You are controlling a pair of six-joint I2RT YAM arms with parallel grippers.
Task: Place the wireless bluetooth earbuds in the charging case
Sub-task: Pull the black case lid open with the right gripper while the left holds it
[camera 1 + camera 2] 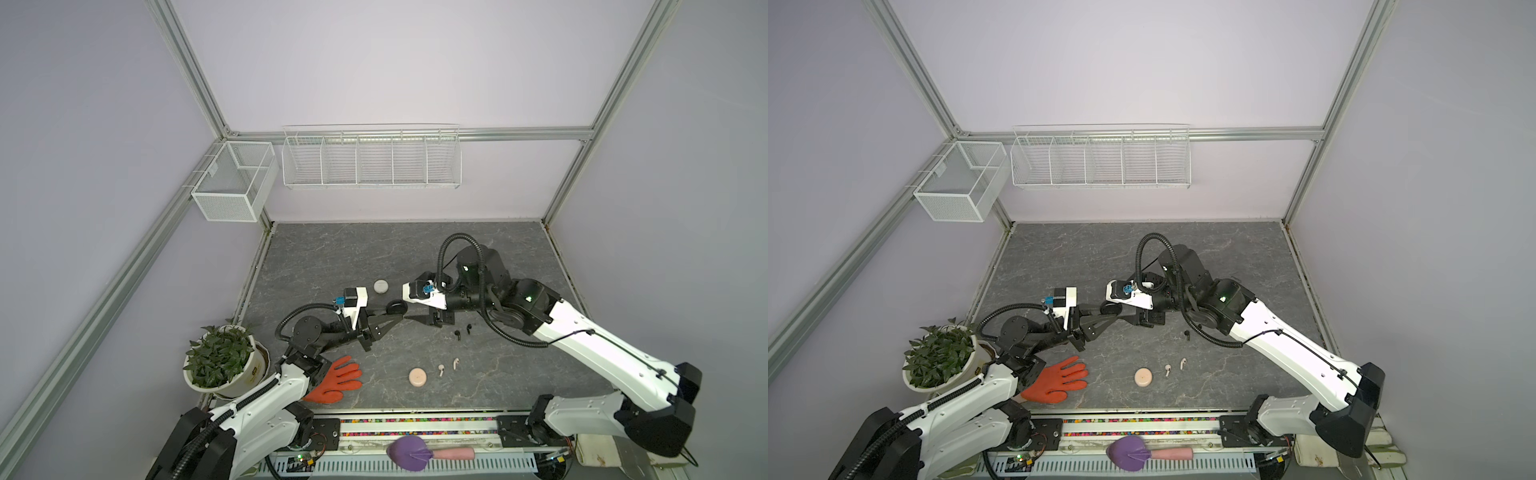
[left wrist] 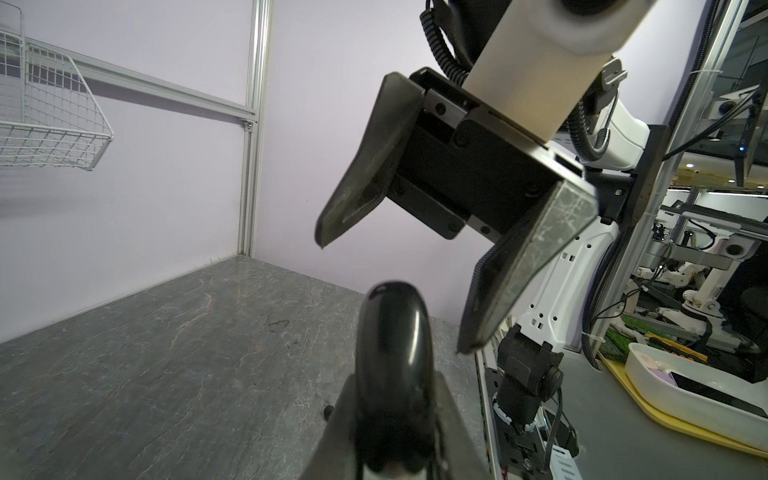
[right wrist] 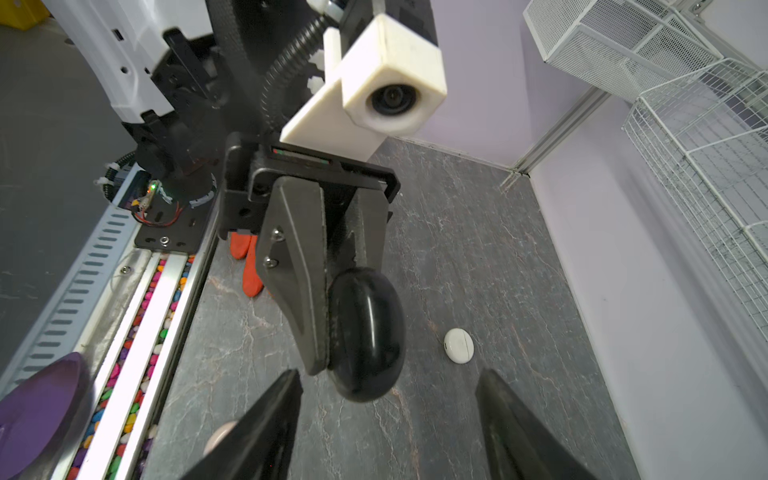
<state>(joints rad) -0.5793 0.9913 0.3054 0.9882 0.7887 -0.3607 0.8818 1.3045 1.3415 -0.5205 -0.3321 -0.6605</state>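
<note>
In the left claw (image 1: 397,314), clamped tight by the rim: a round black case (image 1: 395,308), held clear of the grey table (image 1: 332,257) near its middle. From the left wrist, that case (image 2: 392,353) edge-on between the two fingers, lid seam not readable. From the right wrist, the case (image 3: 365,332) pinched at one side by the left claw's fingers (image 3: 295,270).

Right claw (image 3: 388,386) spread wide and holding nothing, pointed at the case from the opposite side, tips just short of it. No contact visible in any view.

On the table, between the case and the front edge: two black earbuds (image 1: 457,333), lying loose and close together, near the right arm's cable. In a top view only one of them clear (image 1: 1186,335). Nearer the front edge: two pale earbuds (image 1: 441,369), side by side but not touching, with a pink case (image 1: 417,377) lying flat just beside them. Beyond the left claw, toward the back wall: a white case (image 1: 380,286), lying flat, visible from the right wrist too (image 3: 459,346).

At the left front: an orange glove (image 1: 336,380), partly under the left arm, and a potted plant (image 1: 220,357) beside the table's corner.
</note>
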